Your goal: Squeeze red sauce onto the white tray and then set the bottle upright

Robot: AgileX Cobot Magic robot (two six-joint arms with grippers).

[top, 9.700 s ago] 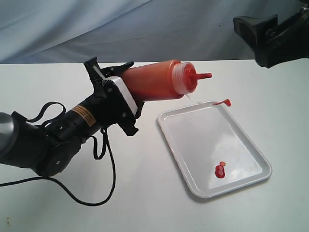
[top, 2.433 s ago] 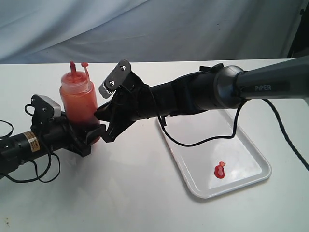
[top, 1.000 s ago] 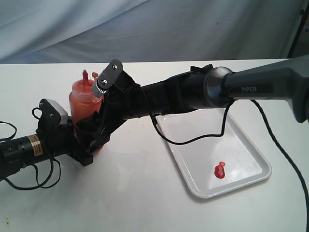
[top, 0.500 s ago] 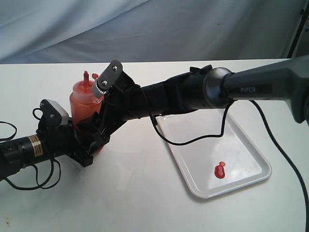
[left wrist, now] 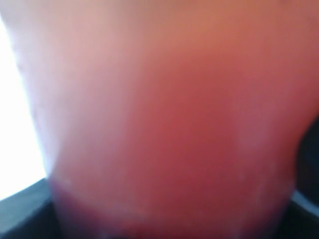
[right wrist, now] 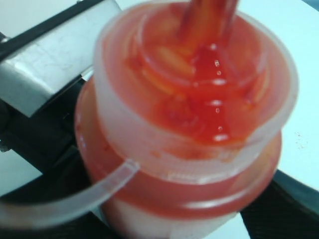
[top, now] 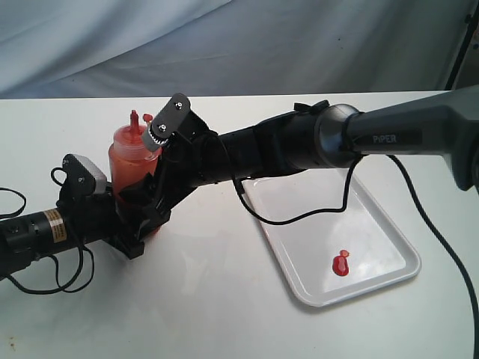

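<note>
Left tool [top: 135,221] clamps the squeeze bottle [top: 127,161] low, steadying it upright. Right tool [top: 153,198] brackets it (grip: cannot tell).

Plain white desk [top: 224,299] across the lower three quarters of the frame, matte, with soft grey shadows. Along the top, a pale blue-grey cloth backdrop [top: 247,45], creased in long diagonal folds. At the upper right edge, a thin dark pole [top: 458,52], leaning. Soft, even light.
</note>
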